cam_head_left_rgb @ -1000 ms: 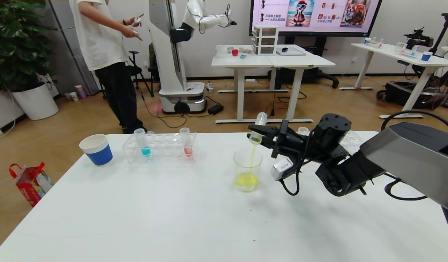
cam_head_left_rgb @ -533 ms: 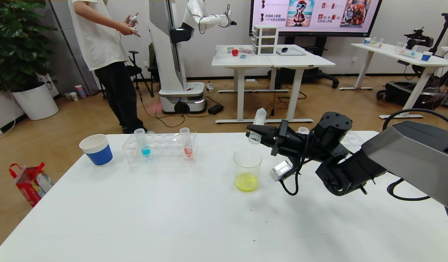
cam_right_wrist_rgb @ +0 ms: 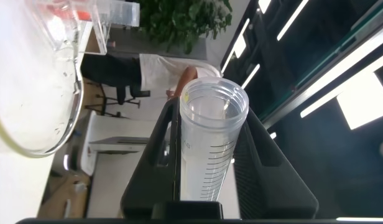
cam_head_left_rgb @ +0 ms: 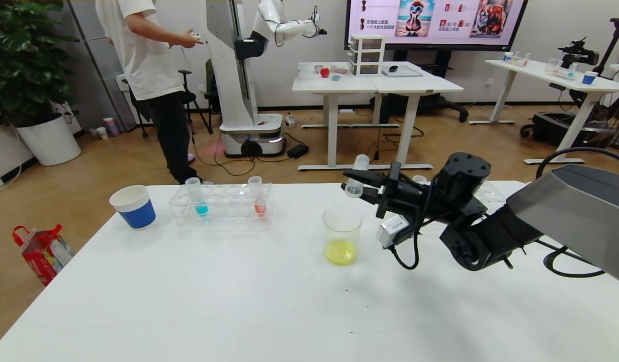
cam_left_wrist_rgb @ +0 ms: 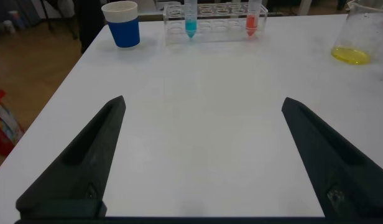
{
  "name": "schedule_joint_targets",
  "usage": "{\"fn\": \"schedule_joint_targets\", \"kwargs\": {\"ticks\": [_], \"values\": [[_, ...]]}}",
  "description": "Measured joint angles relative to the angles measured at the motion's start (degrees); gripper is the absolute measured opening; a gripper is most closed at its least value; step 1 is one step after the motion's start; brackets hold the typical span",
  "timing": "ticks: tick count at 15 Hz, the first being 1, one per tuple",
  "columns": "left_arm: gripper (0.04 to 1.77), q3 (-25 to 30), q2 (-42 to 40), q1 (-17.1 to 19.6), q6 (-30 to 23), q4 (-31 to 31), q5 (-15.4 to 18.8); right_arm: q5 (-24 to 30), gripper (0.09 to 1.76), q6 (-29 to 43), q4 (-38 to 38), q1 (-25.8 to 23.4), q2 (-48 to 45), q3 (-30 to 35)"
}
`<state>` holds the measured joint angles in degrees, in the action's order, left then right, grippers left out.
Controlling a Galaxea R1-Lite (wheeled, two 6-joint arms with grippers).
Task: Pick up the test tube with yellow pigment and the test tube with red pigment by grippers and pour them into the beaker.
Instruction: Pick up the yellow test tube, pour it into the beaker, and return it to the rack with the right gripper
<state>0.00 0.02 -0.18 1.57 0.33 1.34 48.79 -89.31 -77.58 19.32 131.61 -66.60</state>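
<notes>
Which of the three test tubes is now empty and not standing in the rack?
The test tube with yellow pigment, clamped in the right gripper above the beaker. The red and blue tubes stand upright in the rack, holding liquid.

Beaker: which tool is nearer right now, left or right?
Right. The right tool hangs just above and behind the beaker, gripping the emptied test tube. The left tool is open over bare table, with the beaker far off at its view's edge.
</notes>
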Motion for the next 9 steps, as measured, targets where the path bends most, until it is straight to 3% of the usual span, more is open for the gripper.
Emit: {"fn": "schedule_joint_targets", "kwargs": {"ticks": [4,9], "values": [[1.75,0.0,0.0,0.0,0.0,0.0,-0.02,-4.74,0.5,26.03,-0.32,0.27,-5.9,2.73],[1.75,0.0,0.0,0.0,-0.01,0.02,-0.02,-26.31,0.5,55.36,-2.93,0.73,-14.35,12.41]]}}
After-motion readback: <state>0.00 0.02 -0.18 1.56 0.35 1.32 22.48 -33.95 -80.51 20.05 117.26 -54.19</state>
